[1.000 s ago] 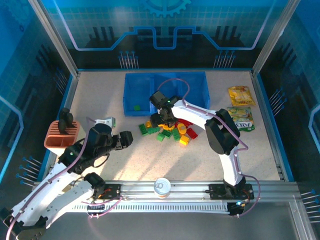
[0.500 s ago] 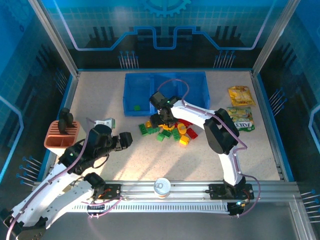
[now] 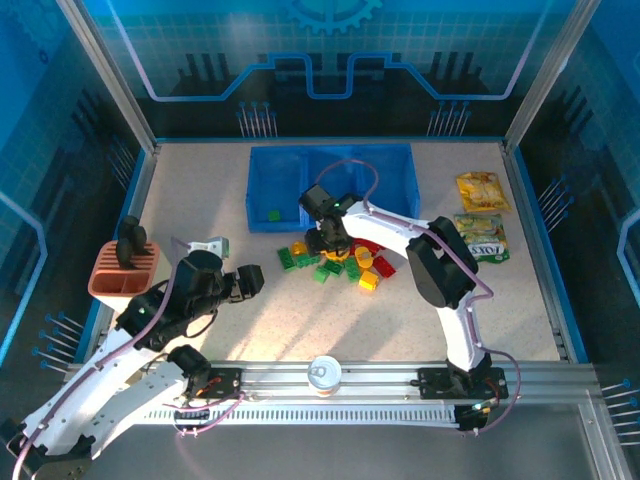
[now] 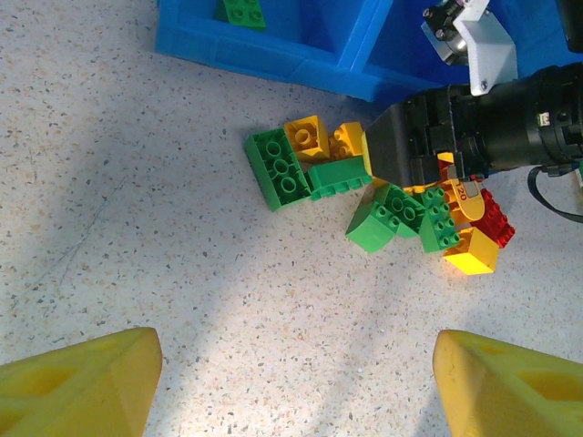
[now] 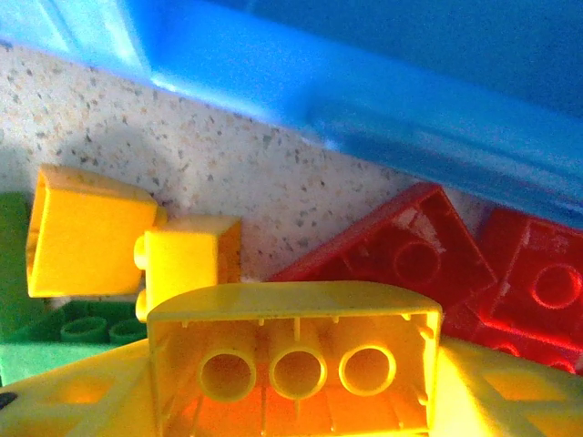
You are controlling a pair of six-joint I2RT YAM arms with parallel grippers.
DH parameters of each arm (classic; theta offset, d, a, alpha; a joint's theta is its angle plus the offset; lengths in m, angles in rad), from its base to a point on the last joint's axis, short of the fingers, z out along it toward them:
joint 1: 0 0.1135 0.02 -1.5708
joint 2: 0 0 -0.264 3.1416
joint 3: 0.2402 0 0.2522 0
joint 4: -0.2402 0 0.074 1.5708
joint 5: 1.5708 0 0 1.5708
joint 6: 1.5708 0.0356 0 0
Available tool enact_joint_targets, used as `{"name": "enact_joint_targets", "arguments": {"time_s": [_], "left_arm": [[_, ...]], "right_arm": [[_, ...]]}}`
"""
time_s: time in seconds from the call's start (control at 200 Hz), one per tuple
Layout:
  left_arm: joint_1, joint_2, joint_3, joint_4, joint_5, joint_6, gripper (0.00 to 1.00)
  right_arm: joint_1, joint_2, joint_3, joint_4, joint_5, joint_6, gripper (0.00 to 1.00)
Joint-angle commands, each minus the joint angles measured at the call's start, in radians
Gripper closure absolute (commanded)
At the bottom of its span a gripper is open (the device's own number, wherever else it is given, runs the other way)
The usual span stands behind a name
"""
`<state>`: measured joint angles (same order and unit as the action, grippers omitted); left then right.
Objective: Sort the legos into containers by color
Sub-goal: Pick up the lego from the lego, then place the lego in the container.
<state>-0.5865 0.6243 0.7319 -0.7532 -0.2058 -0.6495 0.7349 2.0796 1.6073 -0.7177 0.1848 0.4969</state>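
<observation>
The legos (image 3: 335, 262) lie in a red, yellow and green heap just in front of the blue tray (image 3: 380, 180). One green lego (image 3: 272, 214) sits in the tray's left compartment. My right gripper (image 3: 330, 248) is down in the heap. In the right wrist view it (image 5: 291, 387) is closing on a hollow yellow lego (image 5: 291, 350), with red legos (image 5: 401, 255) and the tray wall (image 5: 364, 100) beyond. My left gripper (image 3: 255, 280) hovers left of the heap. Its yellow fingertips (image 4: 82, 382) stand wide apart over bare table, and green legos (image 4: 282, 168) lie ahead.
An orange-and-white holder (image 3: 125, 270) stands at the left edge, with a small white-and-green object (image 3: 208, 244) beside it. Two snack packets (image 3: 482, 190) (image 3: 482, 238) lie at the right. A can (image 3: 324, 373) stands on the near rail.
My left gripper has drifted slightly toward the near side. The right gripper has stayed in the heap, barely moving.
</observation>
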Motion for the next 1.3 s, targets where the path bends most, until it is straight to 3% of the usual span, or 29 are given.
{"name": "enact_joint_targets", "arguments": {"time_s": [0.0, 0.25, 0.585, 0.66, 0.8, 0.915, 1.071, 1.296], "left_arm": [[-0.009, -0.016, -0.003, -0.018, -0.024, 0.000, 0.21], [-0.007, -0.021, -0.011, -0.016, -0.025, 0.004, 0.21], [-0.009, -0.040, -0.001, -0.044, -0.016, -0.009, 0.21], [-0.009, -0.053, -0.002, -0.050, -0.020, -0.009, 0.21], [-0.009, -0.054, 0.004, -0.057, -0.017, -0.007, 0.21], [-0.009, -0.052, 0.001, -0.053, -0.018, -0.007, 0.21], [-0.009, -0.046, 0.000, -0.040, -0.017, -0.004, 0.21], [-0.010, -0.040, -0.009, -0.029, -0.014, -0.003, 0.21]], "right_arm": [[0.012, -0.090, -0.023, -0.020, 0.035, 0.011, 0.36], [-0.033, -0.173, 0.022, -0.041, 0.070, -0.012, 0.36], [-0.154, 0.081, 0.324, -0.180, 0.043, -0.058, 0.36], [-0.162, 0.098, 0.347, -0.183, 0.051, -0.054, 0.32], [-0.166, 0.092, 0.373, -0.198, 0.070, -0.047, 0.16], [-0.146, 0.027, 0.337, -0.182, 0.100, -0.054, 0.08], [-0.124, -0.104, 0.232, -0.150, 0.136, -0.056, 0.08], [-0.150, -0.349, -0.063, -0.063, 0.132, -0.037, 0.12]]}}
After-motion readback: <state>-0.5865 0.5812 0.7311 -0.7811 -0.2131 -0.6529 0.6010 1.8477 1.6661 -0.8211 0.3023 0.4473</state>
